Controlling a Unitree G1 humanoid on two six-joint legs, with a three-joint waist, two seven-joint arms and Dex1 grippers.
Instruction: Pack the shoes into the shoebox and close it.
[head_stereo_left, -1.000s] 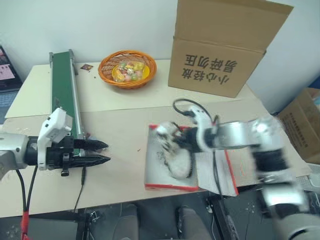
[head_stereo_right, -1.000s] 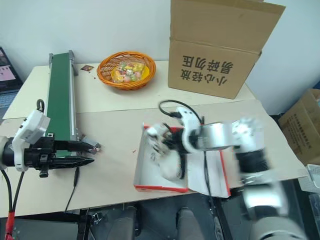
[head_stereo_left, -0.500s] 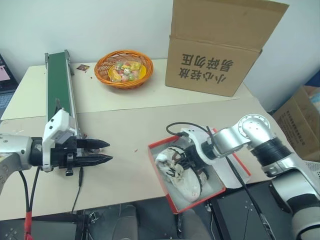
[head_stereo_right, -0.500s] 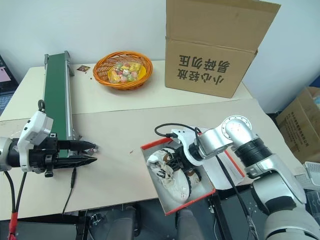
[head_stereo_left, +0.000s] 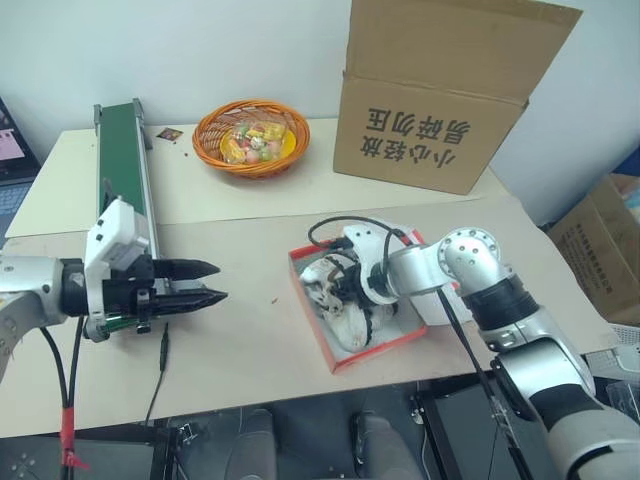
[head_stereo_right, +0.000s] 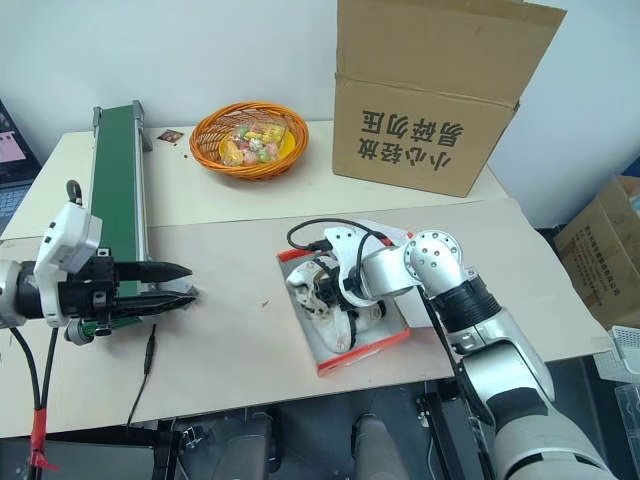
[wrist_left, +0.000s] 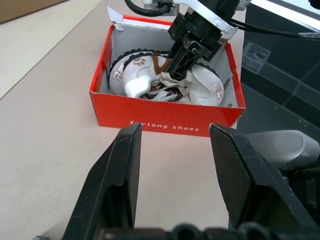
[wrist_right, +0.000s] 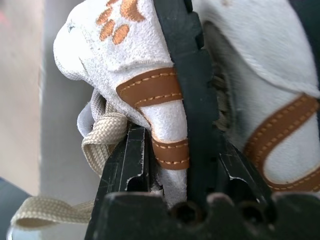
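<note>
The shoebox (head_stereo_left: 372, 350), red outside and white inside, lies open on the table near its front edge, turned at an angle. Both white shoes (head_stereo_left: 347, 312) with tan marks lie inside it, laces loose. My right gripper (head_stereo_left: 345, 287) reaches down into the box, shut on the side wall of one shoe (wrist_right: 150, 65), with a black finger (wrist_right: 192, 90) on each side of it. The left wrist view shows the box's red wall (wrist_left: 165, 117), the shoes (wrist_left: 145, 82) and the right gripper (wrist_left: 181, 67) in them. My left gripper (head_stereo_left: 207, 283) hovers open, left of the box and pointing at it.
A green conveyor (head_stereo_left: 122, 170) runs along the table's left side. An orange basket (head_stereo_left: 252, 135) of small items and a large brown printed carton (head_stereo_left: 440, 100) stand at the back. Another carton (head_stereo_left: 605, 250) sits on the floor at the right.
The shoebox has slid and turned: half a second ago it hung over the table's front edge, now it lies fully on the table. My right gripper moved down. The left gripper stayed.
</note>
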